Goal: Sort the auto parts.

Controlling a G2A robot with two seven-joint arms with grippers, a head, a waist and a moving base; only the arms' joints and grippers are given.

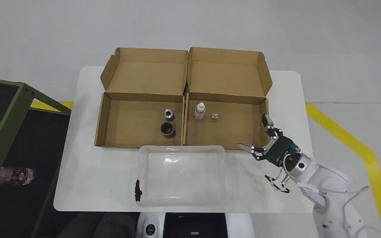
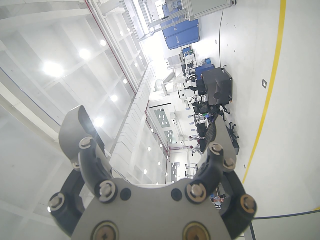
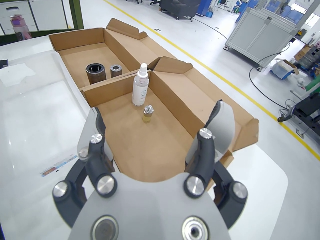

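Observation:
Two open cardboard boxes stand side by side. The left box (image 1: 128, 122) holds a large dark bearing sleeve (image 1: 168, 129) (image 3: 94, 73) and a smaller metal cylinder (image 1: 168, 112) (image 3: 116, 71). The right box (image 1: 238, 122) holds an upright white spray bottle (image 1: 200, 110) (image 3: 140, 88) and a small brass fitting (image 1: 215, 116) (image 3: 147, 114). My right gripper (image 1: 253, 132) (image 3: 157, 108) hovers open over the right box's near right corner, holding nothing. My left gripper (image 2: 148, 113) points out across the room, open with nothing in it.
A clear plastic tray (image 1: 181, 175) (image 3: 37, 106) lies in front of the boxes, with a small dark thing (image 1: 138, 190) at its left edge. A green rack (image 1: 24, 101) with a drinking bottle (image 1: 15, 175) stands left of the white table.

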